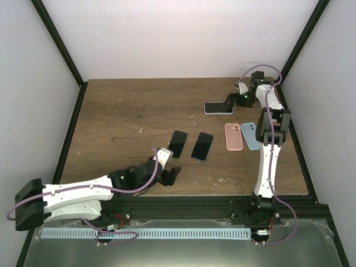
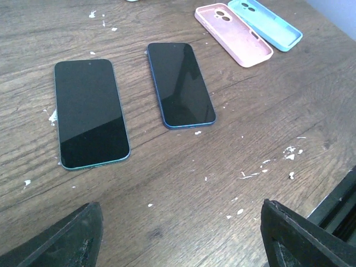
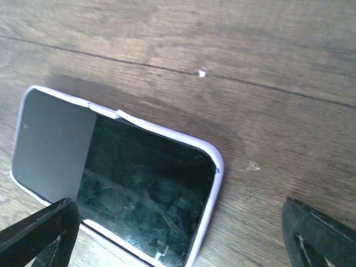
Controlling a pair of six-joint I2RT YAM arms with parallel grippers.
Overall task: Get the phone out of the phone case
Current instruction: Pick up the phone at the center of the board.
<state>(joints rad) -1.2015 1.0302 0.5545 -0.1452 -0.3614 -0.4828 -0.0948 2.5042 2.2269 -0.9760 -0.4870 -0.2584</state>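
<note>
A phone (image 3: 139,189) lies screen up in a lilac phone case (image 3: 216,169) on the wooden table, at the back right in the top view, phone (image 1: 218,108). My right gripper (image 3: 178,239) hovers over its near end, open, the left finger (image 3: 41,233) over the phone's corner and the right finger (image 3: 317,233) well clear of the case. Seen from above, the right gripper (image 1: 230,102) sits at the phone's right end. My left gripper (image 2: 181,239) is open above bare wood near the front, left gripper (image 1: 169,175), holding nothing.
Two bare phones lie mid-table: a teal-edged one (image 2: 90,113) and a blue-edged one (image 2: 180,84). An empty pink case (image 2: 233,33) and an empty light blue case (image 2: 266,23) lie side by side to their right. White flecks dot the wood.
</note>
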